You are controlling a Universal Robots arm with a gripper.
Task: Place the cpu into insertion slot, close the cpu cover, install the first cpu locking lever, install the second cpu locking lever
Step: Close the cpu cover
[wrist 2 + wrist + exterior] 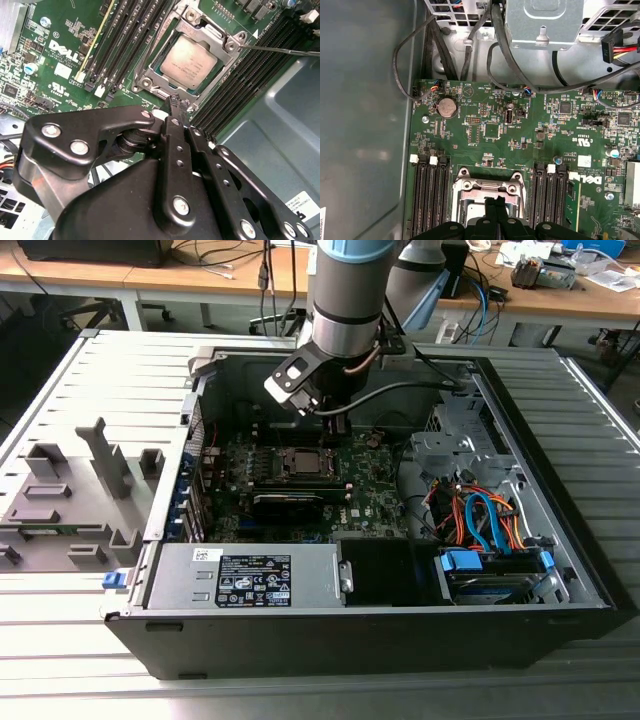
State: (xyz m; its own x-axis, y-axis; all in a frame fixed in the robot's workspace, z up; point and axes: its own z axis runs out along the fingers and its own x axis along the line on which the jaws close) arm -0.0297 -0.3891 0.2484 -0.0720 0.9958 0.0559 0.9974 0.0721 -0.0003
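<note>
Exterior view: the claw [338,428] is hanging inside the case [380,640]. Second wrist view: the claw [174,104] is pinching shut on nothing visible. The cpu [189,62] is lying beyond its tips, flat, metal top up, square, so no long axis. The cpu cover [212,29] is sitting down around it; 1 lever [280,50] is jutting free — 3 steps look done, 1 left. First wrist view: the cpu cover [470,187] is peeking past the tips.
</note>
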